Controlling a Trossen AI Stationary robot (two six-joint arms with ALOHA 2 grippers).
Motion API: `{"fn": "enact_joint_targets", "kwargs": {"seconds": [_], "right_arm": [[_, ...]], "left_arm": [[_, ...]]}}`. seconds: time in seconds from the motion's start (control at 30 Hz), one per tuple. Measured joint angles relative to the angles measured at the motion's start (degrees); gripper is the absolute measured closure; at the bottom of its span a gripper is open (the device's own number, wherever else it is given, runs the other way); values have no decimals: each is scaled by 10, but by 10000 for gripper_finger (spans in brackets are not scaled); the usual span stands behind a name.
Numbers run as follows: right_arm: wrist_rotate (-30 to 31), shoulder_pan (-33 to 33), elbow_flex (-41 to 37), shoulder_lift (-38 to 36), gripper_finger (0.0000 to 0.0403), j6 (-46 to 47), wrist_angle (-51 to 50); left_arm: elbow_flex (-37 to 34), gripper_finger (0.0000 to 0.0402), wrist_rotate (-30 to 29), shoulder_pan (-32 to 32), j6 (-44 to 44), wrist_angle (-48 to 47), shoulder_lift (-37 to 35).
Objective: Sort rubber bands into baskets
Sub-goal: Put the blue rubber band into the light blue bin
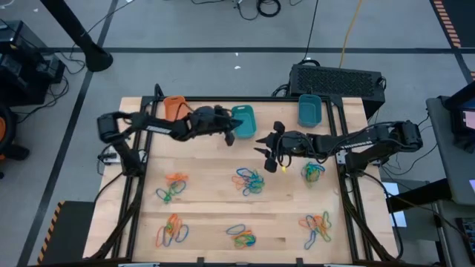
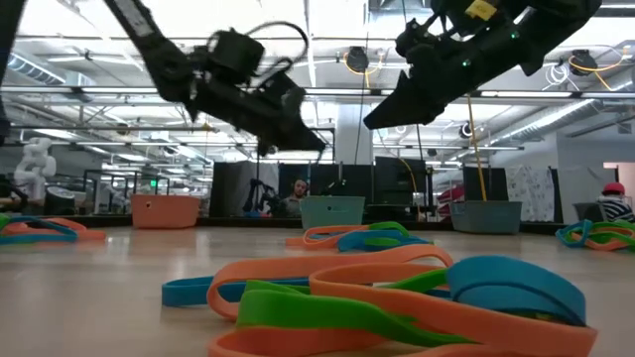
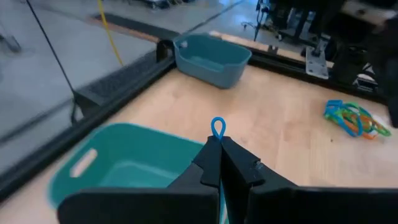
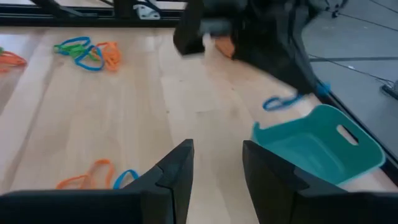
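Left hand (image 3: 219,144) pinches a blue rubber band (image 3: 217,128) between closed fingers, poised over the middle teal basket (image 1: 243,119) at the desk's (image 1: 208,193) far edge. Right hand (image 1: 269,154) hovers nearby to its right, fingers apart and holding nothing. Six mixed rubber-band piles (image 1: 249,180) lie across the desk; the orange basket (image 1: 174,107) and second teal basket (image 1: 309,110) flank the middle one.

Your right gripper (image 4: 217,163) hangs open over bare wood; the left gripper (image 4: 305,87) pinches a blue band (image 4: 280,101) above the teal basket (image 4: 323,149).
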Motion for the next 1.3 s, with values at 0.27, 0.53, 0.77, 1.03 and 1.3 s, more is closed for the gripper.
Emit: {"fn": "enact_joint_targets", "kwargs": {"seconds": [0.27,0.53,0.77,1.03,1.3], "right_arm": [[-1,-9,0,0,273,0,-13],[-2,-9,0,0,273,0,-20],[-4,-9,0,0,273,11,-25],[-4,-9,0,0,273,18,-25],[-4,-9,0,0,273,8,-24]], "left_arm": [[80,401,10,15,-23,-25,72],[107,399,11,29,-52,-81,84],[108,344,11,32,-85,-94,84],[108,270,11,37,-93,-112,84],[108,259,39,39,-91,-119,84]]}}
